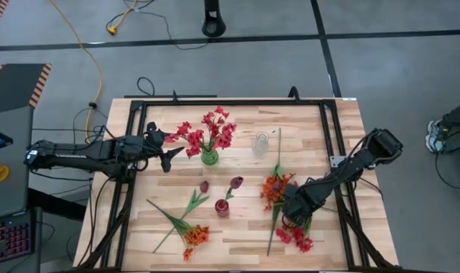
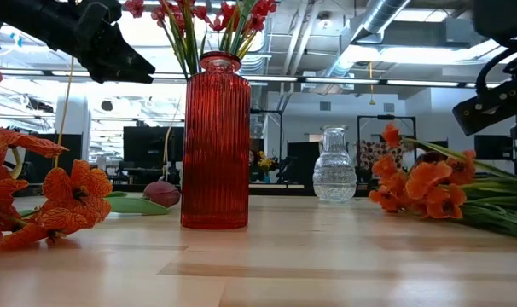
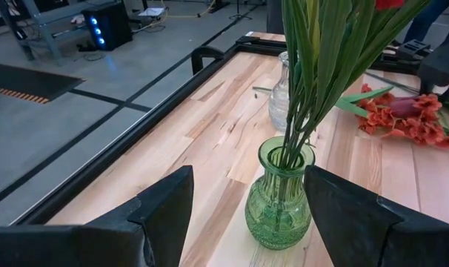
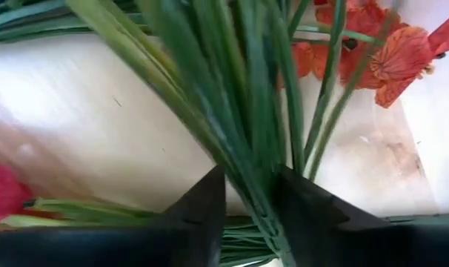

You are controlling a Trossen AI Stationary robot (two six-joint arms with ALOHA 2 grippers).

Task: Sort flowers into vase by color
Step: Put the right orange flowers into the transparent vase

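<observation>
The light wooden tabletop (image 1: 245, 235) holds three vases and many fake flowers. A green glass vase (image 1: 209, 157) stands near the back, and a bunch of pinkish-red flowers (image 1: 207, 133) with long green stalks stands in it. A clear glass vase (image 1: 260, 145) stands just beside it, with nothing to see inside. A small red ribbed glass vase (image 1: 222, 207) stands near the middle. One dark maroon bud (image 1: 235, 183) stands in it. Another dark maroon bud (image 1: 203, 186) lies flat close by.

The left pincer (image 1: 169, 151) hangs near the green vase, on the side toward the left arm. Its two dark fingers (image 3: 165, 204) stand wide apart and hold nothing.

The right pincer (image 1: 293, 210) is low over a pile of stems on the right side of the tabletop. Its fingers (image 4: 202, 208) are close on both sides of a bundle of green stalks (image 4: 247, 141), but it is hard to tell if they grip it. Orange flowers (image 1: 274, 187) lie just beside this pincer. More pinkish-red flowers (image 1: 297, 239) lie at the front edge near it.

Another orange bunch (image 1: 193, 236) lies at the front left, well apart from both pincers.
</observation>
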